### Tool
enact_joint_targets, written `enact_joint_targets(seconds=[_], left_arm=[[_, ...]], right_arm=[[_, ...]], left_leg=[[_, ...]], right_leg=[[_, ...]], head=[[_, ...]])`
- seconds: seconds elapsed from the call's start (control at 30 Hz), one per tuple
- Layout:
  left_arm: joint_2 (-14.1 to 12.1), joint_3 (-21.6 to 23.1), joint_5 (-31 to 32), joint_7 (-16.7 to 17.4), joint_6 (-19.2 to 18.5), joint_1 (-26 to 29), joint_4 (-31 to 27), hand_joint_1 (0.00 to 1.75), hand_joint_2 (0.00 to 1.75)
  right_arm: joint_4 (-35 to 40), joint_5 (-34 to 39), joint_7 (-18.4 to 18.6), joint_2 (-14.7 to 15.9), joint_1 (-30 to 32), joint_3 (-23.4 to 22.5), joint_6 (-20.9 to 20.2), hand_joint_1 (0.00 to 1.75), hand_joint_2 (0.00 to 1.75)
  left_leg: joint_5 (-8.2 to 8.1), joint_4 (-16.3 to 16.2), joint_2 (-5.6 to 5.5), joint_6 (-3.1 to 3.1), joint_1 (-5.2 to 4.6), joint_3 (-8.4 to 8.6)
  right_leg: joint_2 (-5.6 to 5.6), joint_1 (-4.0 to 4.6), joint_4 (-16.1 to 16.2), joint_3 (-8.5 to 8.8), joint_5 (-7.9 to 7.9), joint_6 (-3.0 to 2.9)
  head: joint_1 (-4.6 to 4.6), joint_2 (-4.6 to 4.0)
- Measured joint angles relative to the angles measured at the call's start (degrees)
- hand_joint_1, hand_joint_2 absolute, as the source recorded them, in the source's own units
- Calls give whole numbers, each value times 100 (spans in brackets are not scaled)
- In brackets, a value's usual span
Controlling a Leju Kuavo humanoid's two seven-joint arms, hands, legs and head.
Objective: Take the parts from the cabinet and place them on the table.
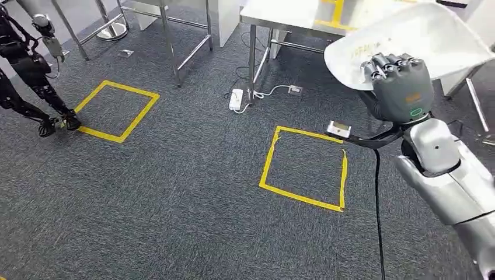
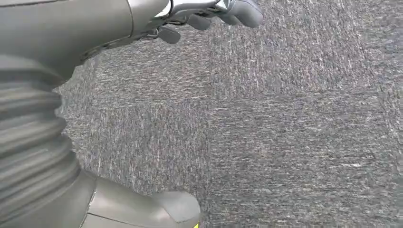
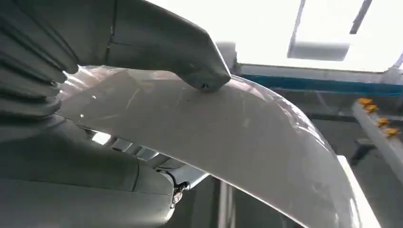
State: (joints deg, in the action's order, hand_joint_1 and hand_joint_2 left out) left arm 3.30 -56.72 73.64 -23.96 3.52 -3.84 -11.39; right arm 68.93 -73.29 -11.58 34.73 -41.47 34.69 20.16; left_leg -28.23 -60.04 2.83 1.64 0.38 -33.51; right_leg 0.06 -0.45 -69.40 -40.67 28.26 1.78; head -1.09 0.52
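Note:
My right hand (image 1: 398, 81) holds a large white curved part (image 1: 408, 41) raised at the upper right, fingers curled over its near edge. In the right wrist view the thumb (image 3: 190, 61) presses on the part's pale curved surface (image 3: 237, 137). The white table (image 1: 292, 13) with yellow tape stands just behind the part. My left hand (image 2: 209, 14) hangs over grey carpet with its grey fingers held open and nothing in them.
Two yellow tape squares (image 1: 303, 169) (image 1: 117, 111) mark the grey carpet. A power strip (image 1: 236, 99) and cables lie by the table leg. Metal frame legs (image 1: 175, 41) stand at the back. A dark robot figure (image 1: 29, 70) stands at far left.

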Motion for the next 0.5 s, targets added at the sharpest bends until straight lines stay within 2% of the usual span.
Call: enact_joint_targets(seconds=[0.03, 0.07, 0.1, 0.13, 0.2, 0.23, 0.27, 0.3, 0.33, 0.37, 0.4, 0.43, 0.47, 0.5], left_arm=[[9, 0, 0, 24, -9, -23, 0, 0, 175], [20, 0, 2, 38, -13, -37, -2, 0, 175], [29, 0, 2, 40, -15, -47, 0, 0, 175], [26, 0, 2, 46, -18, -56, -2, 0, 175], [29, 0, 2, 55, -24, -70, -2, 0, 175], [28, -2, 2, 55, -24, -82, -4, 0, 175], [29, -2, 2, 53, -33, -88, 0, 0, 175], [31, -2, 4, 55, -33, -87, 2, 0, 175], [28, -2, 4, 70, -33, -73, 0, 0, 175], [18, -2, 11, 72, -33, -60, 0, 0, 175], [15, -2, 33, 90, -33, -55, 0, 0, 175], [15, -2, 72, 110, -33, -56, 0, 0, 175], [17, -2, 94, 127, -33, -58, 0, 0, 175], [18, -2, 114, 158, -42, -70, 0, 0, 175]], right_arm=[[-70, -79, 37, -90, -49, 0, 52, 175, 175], [-127, -127, 68, -160, -99, 0, 74, 175, 175], [-168, -153, 87, -232, -135, 0, 87, 175, 175], [-205, -177, 103, -299, -155, 0, 89, 175, 175], [-286, -203, 107, -341, -158, -2, 96, 175, 175], [-310, -242, 126, -353, -156, -11, 105, 175, 175], [-321, -270, 159, -419, -170, -17, 120, 175, 175], [-349, -310, 211, -458, -210, -20, 120, 175, 175], [-365, -360, 257, -539, -217, -22, 120, 175, 175], [-369, -404, 295, -592, -188, -20, 113, 175, 175], [-369, -481, 323, -636, -141, -22, 109, 175, 175], [-369, -498, 345, -653, -94, -26, 100, 175, 175], [-369, -524, 375, -653, -48, -50, 91, 175, 175], [-369, -540, 389, -653, -15, -94, 91, 175, 175]], left_leg=[[-13, 0, 58, -10, -12, 20], [-25, 1, 119, -25, -22, 39], [-44, -4, 169, -55, -66, 35], [-42, 6, 207, -89, -49, 43], [-60, 43, 339, -140, -35, 91], [-82, 42, 340, -185, -55, 122], [-119, -35, 64, -220, -29, 94], [-259, -260, -143, -241, -14, -17], [-460, -648, -227, -258, -7, -206], [-649, -1117, -256, -280, -4, -455], [-744, -1493, -261, -304, -1, -682], [-696, -1606, -261, -320, 4, -790], [-511, -1457, -262, -333, 17, -758], [-257, -1119, -271, -343, 34, -630]], right_leg=[[-110, 30, 563, 302, -239, -52], [-390, 89, 996, 516, -298, -118], [-473, 140, 1043, 531, -246, -156], [-374, 148, 1050, 515, -266, -170], [-246, 166, 1066, 509, -263, -215], [-179, 104, 1142, 566, -304, -259], [-151, 79, 1177, 595, -325, -263], [-97, 60, 1179, 596, -323, -297], [-30, 49, 1179, 597, -322, -317], [50, 45, 1178, 597, -320, -319], [133, 43, 1175, 597, -318, -320], [195, 37, 1167, 597, -312, -314], [268, 27, 1154, 600, -306, -304], [333, 13, 1132, 600, -290, -280]], head=[[0, 0], [0, 0], [4, 0], [0, 0], [4, 0], [7, 0], [6, 0], [9, 0], [33, 0], [48, 0], [68, 0], [77, 0], [79, 0], [79, 0]])
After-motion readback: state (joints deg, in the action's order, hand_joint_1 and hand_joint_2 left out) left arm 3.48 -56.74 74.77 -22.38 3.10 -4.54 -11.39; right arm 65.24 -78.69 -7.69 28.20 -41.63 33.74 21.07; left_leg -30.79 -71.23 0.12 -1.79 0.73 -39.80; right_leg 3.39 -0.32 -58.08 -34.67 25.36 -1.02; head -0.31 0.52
